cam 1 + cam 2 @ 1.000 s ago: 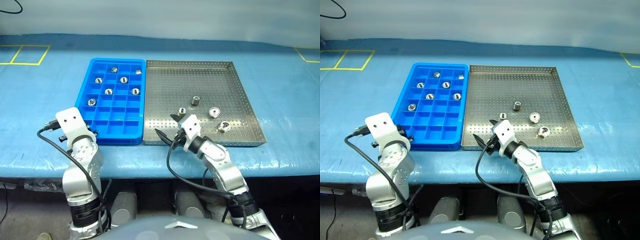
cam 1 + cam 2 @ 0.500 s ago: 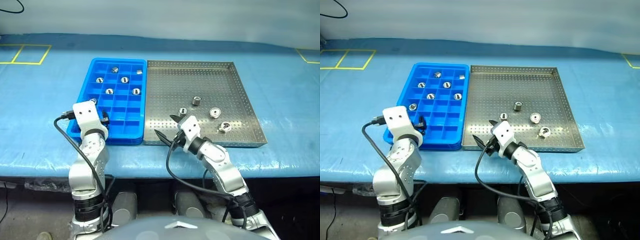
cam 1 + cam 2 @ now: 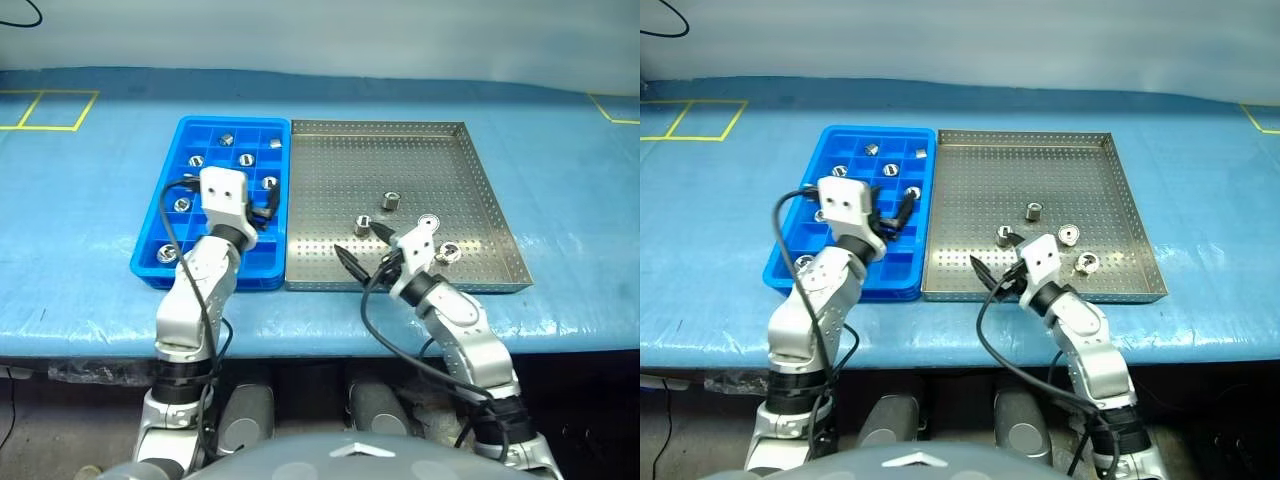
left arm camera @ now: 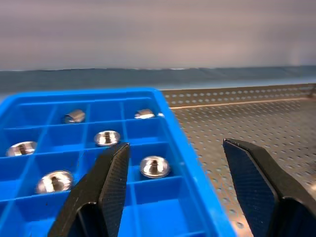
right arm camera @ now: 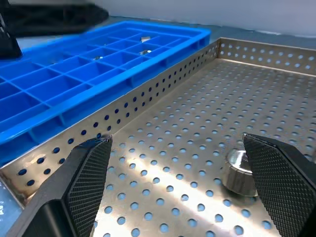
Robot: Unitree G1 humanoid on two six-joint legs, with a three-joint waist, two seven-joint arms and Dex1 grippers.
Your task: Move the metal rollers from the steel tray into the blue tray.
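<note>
My right fingers [image 5: 173,182], spread empty in the steel tray [image 3: 470,140], could knock the nearest roller [image 5: 239,170] away; my left fingers [image 4: 173,187], also apart, hold nothing.

A workshop: blue-covered bench [image 3: 560,170] with yellow tape markings [image 3: 50,110] and parts trays.

Rollers [image 3: 391,201]: four in steel tray [image 3: 400,160], eight in blue tray [image 3: 150,262].
</note>
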